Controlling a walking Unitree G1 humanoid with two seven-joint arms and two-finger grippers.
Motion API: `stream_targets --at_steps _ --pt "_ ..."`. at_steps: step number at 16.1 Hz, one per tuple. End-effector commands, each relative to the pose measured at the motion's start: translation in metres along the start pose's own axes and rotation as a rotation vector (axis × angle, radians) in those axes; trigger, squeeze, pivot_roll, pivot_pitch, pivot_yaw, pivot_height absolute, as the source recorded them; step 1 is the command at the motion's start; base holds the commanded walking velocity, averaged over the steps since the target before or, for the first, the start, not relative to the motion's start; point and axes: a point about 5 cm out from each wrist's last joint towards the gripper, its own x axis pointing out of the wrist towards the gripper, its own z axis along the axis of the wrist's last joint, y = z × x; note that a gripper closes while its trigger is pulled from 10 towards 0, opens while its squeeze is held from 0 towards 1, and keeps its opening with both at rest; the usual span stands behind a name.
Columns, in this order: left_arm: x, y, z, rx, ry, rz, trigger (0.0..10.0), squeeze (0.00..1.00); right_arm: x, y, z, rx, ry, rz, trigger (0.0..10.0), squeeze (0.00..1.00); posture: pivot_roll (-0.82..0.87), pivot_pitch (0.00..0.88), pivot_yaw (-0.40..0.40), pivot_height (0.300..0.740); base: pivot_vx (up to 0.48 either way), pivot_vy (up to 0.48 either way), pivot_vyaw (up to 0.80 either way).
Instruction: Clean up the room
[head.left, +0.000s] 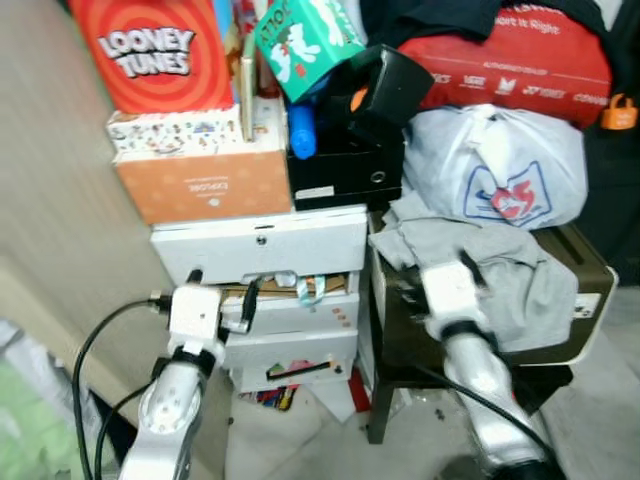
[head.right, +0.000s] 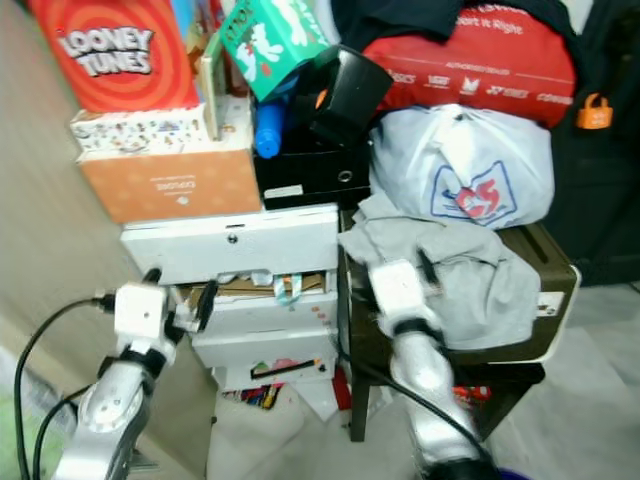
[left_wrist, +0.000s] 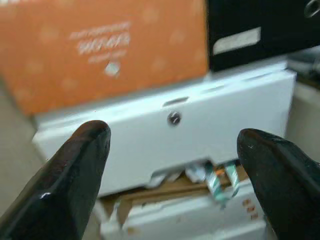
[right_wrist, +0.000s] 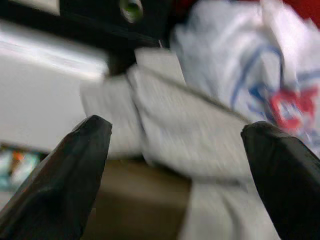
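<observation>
Grey cloth (head.left: 480, 262) lies draped over the brown case on the dark table (head.left: 590, 290), straight ahead of the right tool (right_wrist: 175, 150), which is spread wide and nearer; the left tool (left_wrist: 172, 165), also wide, faces white drawers (head.left: 260, 245).

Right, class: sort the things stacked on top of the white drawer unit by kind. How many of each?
Cardboard boxes: 3, orange, patterned, Looney Tunes
Black file box: 1
Green tissue box: 1
Blue bottle: 1
Total: 6, plus an open black box and some upright books
</observation>
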Motion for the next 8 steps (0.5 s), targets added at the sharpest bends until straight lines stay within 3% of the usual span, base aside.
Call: stream_targets --at_steps 1,3,8 --pt "-0.01 0.016 -0.003 0.02 0.022 0.038 10.0 0.0 -0.005 0.002 0.005 0.012 -0.021 0.016 10.0 0.0 0.01 0.0 0.025 0.74 0.0 0.0 0.0" --pt "-0.025 0.023 -0.012 0.035 0.058 0.076 10.0 0.0 -0.022 -0.005 -0.006 -0.014 0.01 0.009 10.0 0.0 0.01 0.0 0.025 0.74 0.0 0.0 0.0" --pt "-0.037 0.03 -0.012 0.044 0.07 0.111 10.0 0.0 -0.039 -0.015 -0.011 -0.032 0.047 0.004 10.0 0.0 0.0 0.0 0.022 0.74 0.0 0.0 0.0"
